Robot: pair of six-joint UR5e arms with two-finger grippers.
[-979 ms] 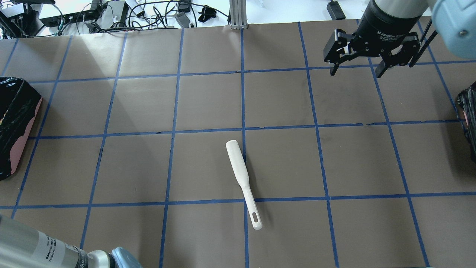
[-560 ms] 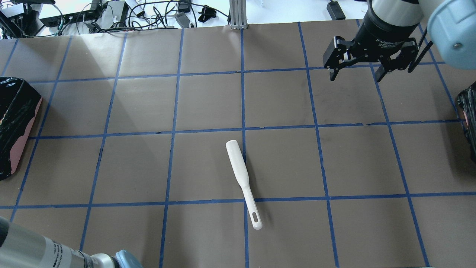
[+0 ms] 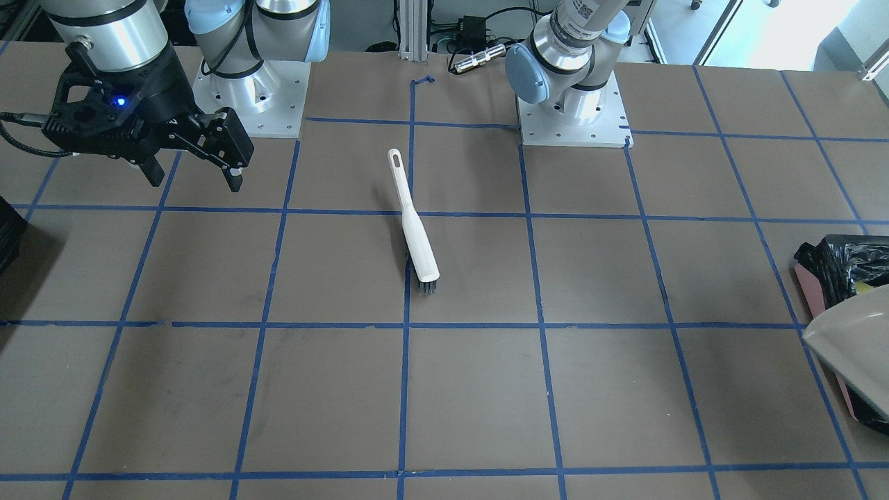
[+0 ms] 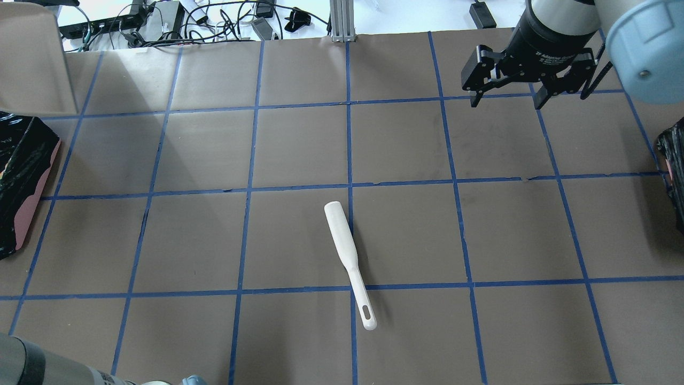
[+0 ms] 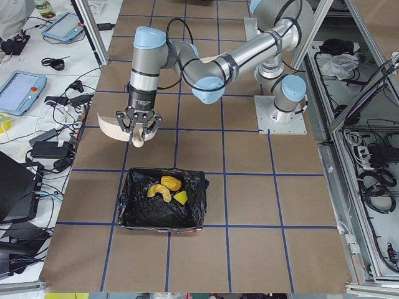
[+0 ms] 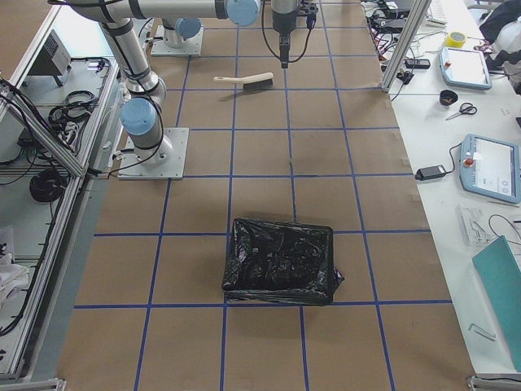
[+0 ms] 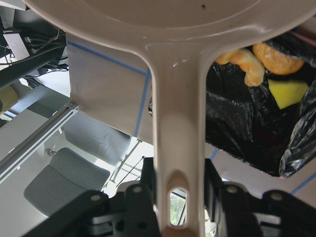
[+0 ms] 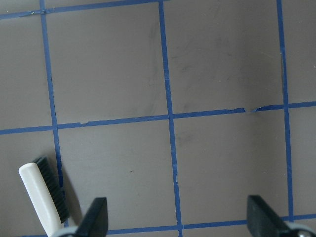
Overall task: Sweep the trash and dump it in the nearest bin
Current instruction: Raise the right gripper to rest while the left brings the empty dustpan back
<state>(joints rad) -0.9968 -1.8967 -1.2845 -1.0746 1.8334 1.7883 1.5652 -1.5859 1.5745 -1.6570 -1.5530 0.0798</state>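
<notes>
The trash lies inside the left bin [image 5: 128, 205], a pink-sided container lined with a black bag: an orange lump [image 5: 170, 184], a pale peel [image 5: 157, 192] and a yellow sponge [image 5: 181, 197]. The wrist view shows the same trash [image 7: 276, 59]. My left gripper [image 7: 177, 197] is shut on the handle of the white dustpan [image 7: 173, 15], which it holds in the air beside the bin [image 4: 21, 176]. The dustpan [image 4: 32, 64] looks empty. My right gripper [image 4: 502, 99] hangs open with nothing in it over the far right of the table.
The white brush [image 4: 347, 256] lies loose near the table's middle, bristles [image 3: 427, 285] towards the operators' side. A second black-lined bin [image 6: 281, 261] stands at the right end. Cables and boxes [image 4: 160, 18] crowd the far edge.
The dustpan has come into the overhead view at the top left. The left arm has slid out at the bottom left. The right gripper has stayed in place, still open.
</notes>
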